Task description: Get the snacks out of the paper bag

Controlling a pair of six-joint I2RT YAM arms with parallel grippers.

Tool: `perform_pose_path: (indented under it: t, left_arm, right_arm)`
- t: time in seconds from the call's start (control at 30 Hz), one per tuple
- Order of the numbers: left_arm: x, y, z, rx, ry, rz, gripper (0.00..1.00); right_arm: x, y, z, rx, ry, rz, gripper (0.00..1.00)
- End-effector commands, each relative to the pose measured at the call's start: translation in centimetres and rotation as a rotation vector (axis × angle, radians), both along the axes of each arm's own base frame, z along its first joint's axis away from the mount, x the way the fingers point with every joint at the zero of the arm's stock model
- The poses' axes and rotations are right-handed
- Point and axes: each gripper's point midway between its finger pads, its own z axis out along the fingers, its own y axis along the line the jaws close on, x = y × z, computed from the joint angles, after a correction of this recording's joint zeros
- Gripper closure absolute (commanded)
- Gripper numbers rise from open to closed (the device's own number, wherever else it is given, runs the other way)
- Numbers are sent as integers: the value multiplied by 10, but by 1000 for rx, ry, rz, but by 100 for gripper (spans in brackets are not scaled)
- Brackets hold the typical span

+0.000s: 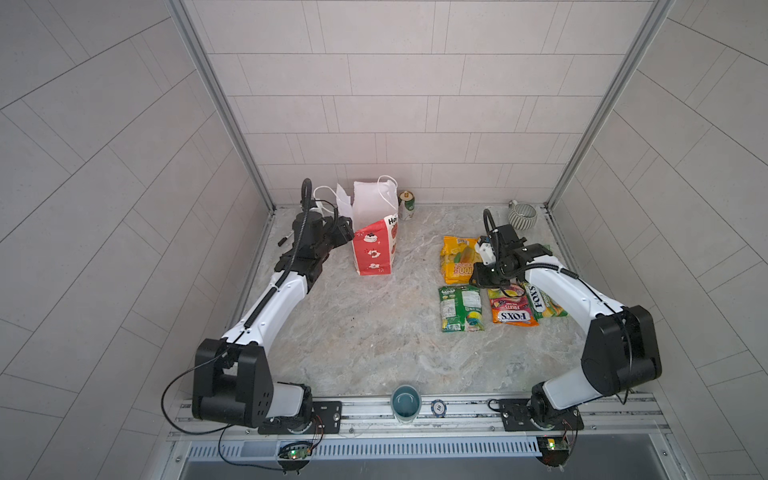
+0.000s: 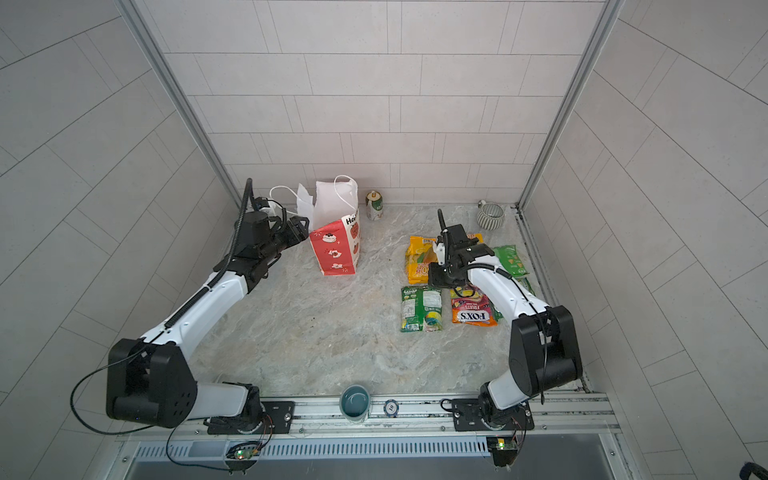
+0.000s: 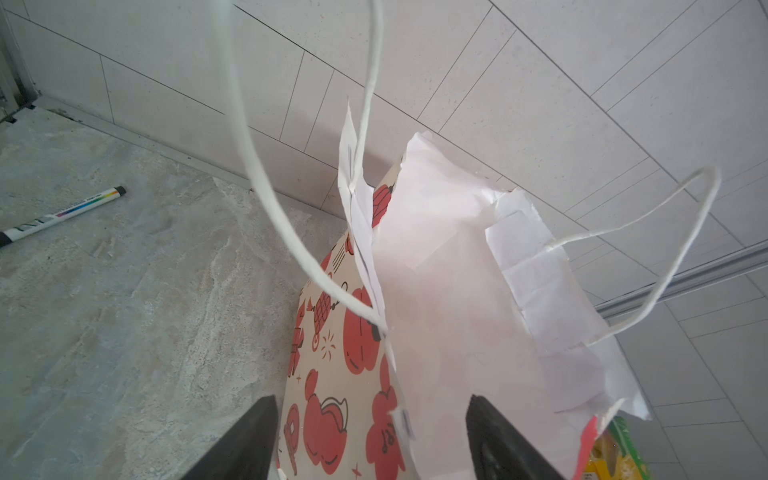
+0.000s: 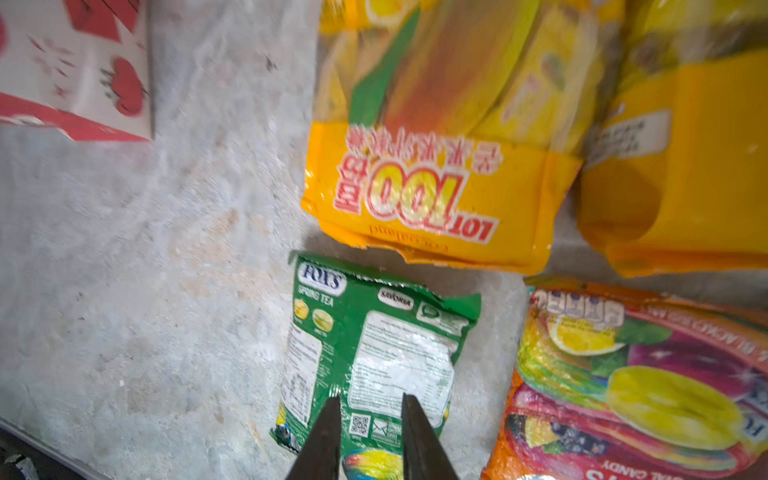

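Paper bag: white, red sides, red cartoon prints. Yellow-orange packet: red-edged "100". Green packet: white text panel. Red-orange packet: fruit pictures. Tabletop: grey marbled. Can: green, white.

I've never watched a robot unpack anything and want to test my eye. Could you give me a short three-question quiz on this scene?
1. True or false: the paper bag lies flat on its side.
2. Seen from its wrist camera, the right hand is over: A) a green packet; B) a drink can; C) a mug.
3. Which number is printed large on the yellow-orange packet?
Key: 1 false, it stands upright; 2 A; 3 100.
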Motion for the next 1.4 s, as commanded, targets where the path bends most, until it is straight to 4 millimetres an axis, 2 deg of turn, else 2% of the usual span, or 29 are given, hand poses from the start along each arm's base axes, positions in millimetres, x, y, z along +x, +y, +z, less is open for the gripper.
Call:
perform_pose_path:
  t: [0.0,0.07,0.13,0.2,0.23,0.33,0.4,0.43,0.63,0.8,0.87,0.93,1.03,1.17,1.27,1.37]
  left_arm:
    - [-3,1,45,21,-124,-6,21]
    - [-6,1,60,27,-163,-9,16]
    - [-13,1,74,41,-212,-20,15]
    - [-23,6,84,72,-273,-8,15]
    - [-28,12,82,84,-300,19,14]
    - [-43,34,72,127,-452,139,12]
    - [-54,58,55,136,-508,273,9]
    - [-58,61,49,154,-529,291,9]
    - [-69,86,-10,275,-464,412,8]
    - [-77,92,-48,371,-395,435,9]
    - [-83,98,-76,433,-300,443,8]
    - [-85,104,-94,484,-226,453,8]
    - [-86,108,-99,526,-183,463,8]
    - [-73,109,-99,614,-124,441,8]
    - [-72,111,-99,623,-104,455,10]
    - [-77,115,-107,646,-24,452,10]
  right_arm:
    - [32,15,42,143,-211,-65,70]
    - [48,18,67,219,-329,-116,67]
    - [59,15,90,265,-459,-153,64]
    - [68,1,114,276,-618,-232,55]
    - [70,-6,121,274,-688,-271,52]
    - [67,-31,143,265,-891,-375,33]
    - [61,-41,149,234,-987,-391,31]
    - [58,-43,150,217,-1017,-386,29]
    - [28,-66,126,50,-1052,-404,23]
    - [-3,-107,89,-177,-986,-510,21]
    - [-16,-128,73,-268,-967,-586,21]
    - [-22,-135,62,-329,-959,-591,21]
    - [-24,-144,48,-408,-932,-600,20]
    - [-13,-152,30,-484,-883,-607,19]
    - [-7,-156,22,-540,-867,-589,19]
    - [0,-166,10,-500,-844,-606,19]
